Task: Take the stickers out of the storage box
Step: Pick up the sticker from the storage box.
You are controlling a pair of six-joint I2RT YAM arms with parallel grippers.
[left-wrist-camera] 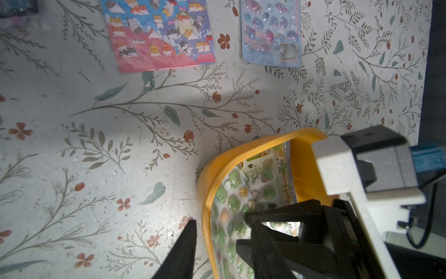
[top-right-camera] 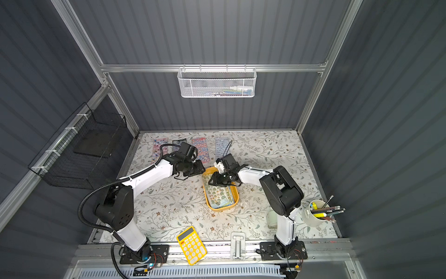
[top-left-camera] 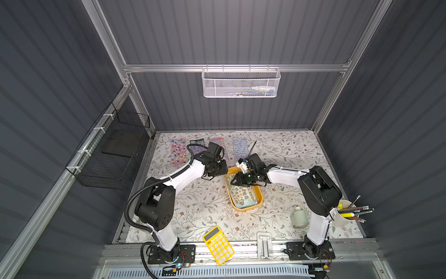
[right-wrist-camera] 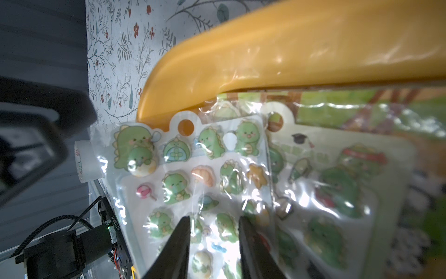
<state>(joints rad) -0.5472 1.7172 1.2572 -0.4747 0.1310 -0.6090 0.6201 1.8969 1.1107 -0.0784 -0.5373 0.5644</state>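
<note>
The mustard-yellow storage box (top-left-camera: 259,193) (top-right-camera: 236,196) sits mid-table with a stack of stickers (top-left-camera: 242,196) (top-right-camera: 218,195) in it, a green dinosaur sheet (right-wrist-camera: 198,169) on top. My right gripper (top-left-camera: 233,182) (right-wrist-camera: 213,224) is open low over that sheet at the box's far end, nothing pinched between its fingers. My left gripper (top-left-camera: 223,172) (left-wrist-camera: 220,219) is open and straddles the box's far left rim (left-wrist-camera: 241,149), one finger outside and one inside. Several sticker sheets lie along the table's back, among them a pink one (top-left-camera: 178,151), a cat sheet (left-wrist-camera: 159,33) and a blue one (top-left-camera: 240,147) (left-wrist-camera: 271,31).
A yellow calculator (top-left-camera: 218,245) lies at the front edge. A white cup of pens (top-left-camera: 345,212) and a pale bottle (top-left-camera: 299,216) stand by the right arm's base. A white mesh basket (top-left-camera: 240,82) hangs on the back wall and a black wire basket (top-left-camera: 113,154) on the left wall.
</note>
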